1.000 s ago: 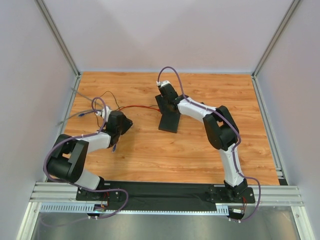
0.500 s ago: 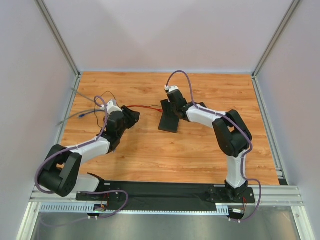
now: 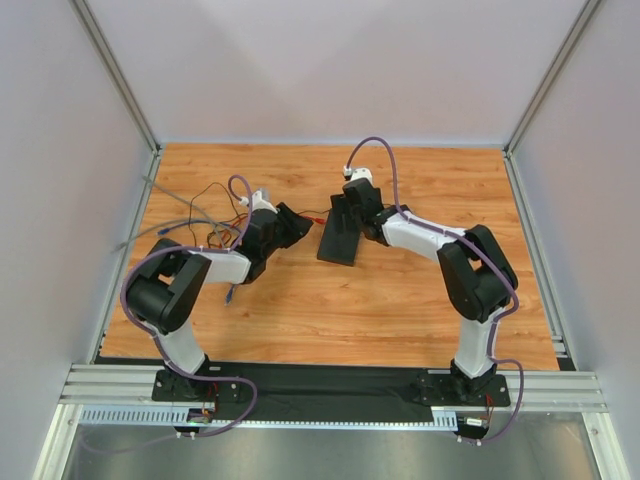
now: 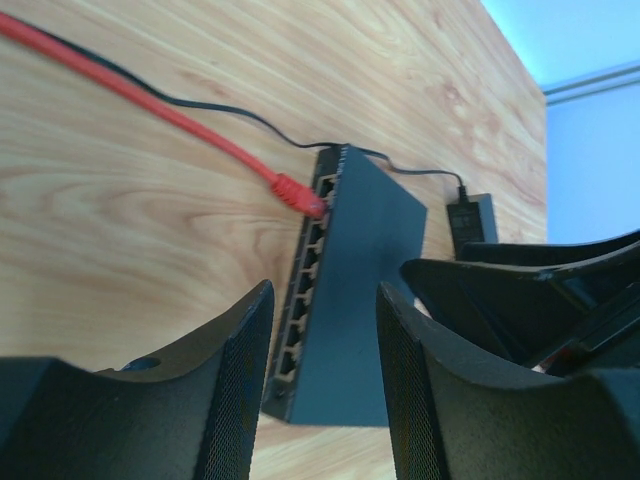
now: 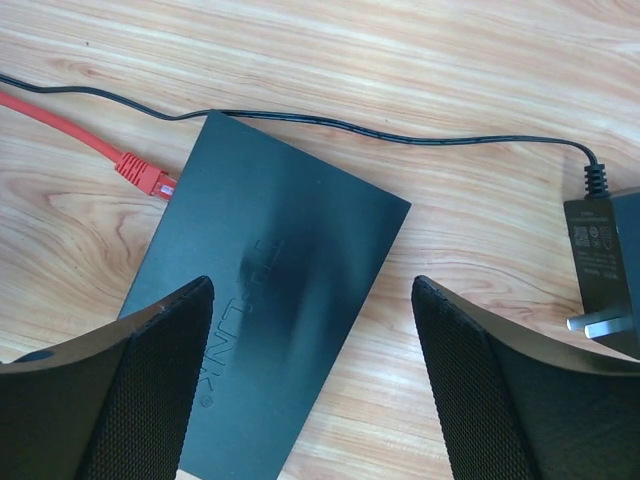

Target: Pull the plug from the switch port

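The switch [image 3: 338, 236] is a flat matte-black box lying on the wooden table, also seen in the left wrist view [image 4: 365, 230] and the right wrist view [image 5: 280, 250]. A red plug [image 4: 296, 194] on a red cable sits in a port near the far end of its port edge; it also shows in the right wrist view [image 5: 146, 176]. My left gripper [image 3: 296, 225] is open and empty, just left of the switch, facing the port edge [image 4: 322, 300]. My right gripper [image 3: 350, 214] is open and empty, hovering over the switch top [image 5: 312, 290].
A small black power adapter [image 5: 602, 268] lies beyond the switch, joined by a thin black cable [image 5: 400, 135]; it also shows in the left wrist view [image 4: 470, 220]. Loose thin cables [image 3: 200, 195] trail over the table's left side. Enclosure walls and posts ring the table.
My left gripper has swung right and forward, up to the switch's port side. My right gripper has shifted slightly right, staying over the switch. The plug remains in the port.
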Motion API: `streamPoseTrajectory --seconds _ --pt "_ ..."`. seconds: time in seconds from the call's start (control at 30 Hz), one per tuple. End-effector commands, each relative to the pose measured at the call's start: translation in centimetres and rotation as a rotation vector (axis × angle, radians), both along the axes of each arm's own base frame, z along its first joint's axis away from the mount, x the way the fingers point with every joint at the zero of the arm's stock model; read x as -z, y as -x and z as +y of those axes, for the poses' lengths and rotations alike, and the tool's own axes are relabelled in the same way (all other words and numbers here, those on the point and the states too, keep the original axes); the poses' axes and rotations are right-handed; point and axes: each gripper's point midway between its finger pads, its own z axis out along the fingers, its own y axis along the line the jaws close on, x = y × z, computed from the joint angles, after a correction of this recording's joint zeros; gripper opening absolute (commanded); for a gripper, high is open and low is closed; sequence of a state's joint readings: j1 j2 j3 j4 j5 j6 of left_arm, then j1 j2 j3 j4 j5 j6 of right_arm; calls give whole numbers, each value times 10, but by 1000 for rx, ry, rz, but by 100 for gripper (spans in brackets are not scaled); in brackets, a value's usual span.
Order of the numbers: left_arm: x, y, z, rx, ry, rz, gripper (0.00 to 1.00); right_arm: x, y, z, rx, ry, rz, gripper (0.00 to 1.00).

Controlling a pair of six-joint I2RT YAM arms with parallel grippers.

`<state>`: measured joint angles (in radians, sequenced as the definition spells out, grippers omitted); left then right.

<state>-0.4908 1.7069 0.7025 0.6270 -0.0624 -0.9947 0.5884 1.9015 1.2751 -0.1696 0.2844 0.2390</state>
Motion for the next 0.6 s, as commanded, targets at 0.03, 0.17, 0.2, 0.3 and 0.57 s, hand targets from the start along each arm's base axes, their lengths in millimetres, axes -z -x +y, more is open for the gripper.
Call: streamPoseTrajectory --seconds 0.03,0.17,0.2,0.3,0.57 --pt "-21 -18 -25 23 112 -54 53 -12 -6 1 7 -86 -20 82" --pt "-14 -25 -31 12 162 -31 51 -5 -7 8 -25 -132 15 83" --pt "-12 -25 -33 11 173 -24 51 -5 -9 7 -24 -142 15 83" --pt "-3 -27 -38 22 179 -10 50 -2 -11 4 -19 -135 18 84" --pt "6 -32 -52 64 170 23 50 10 -13 0 -45 -213 69 83"
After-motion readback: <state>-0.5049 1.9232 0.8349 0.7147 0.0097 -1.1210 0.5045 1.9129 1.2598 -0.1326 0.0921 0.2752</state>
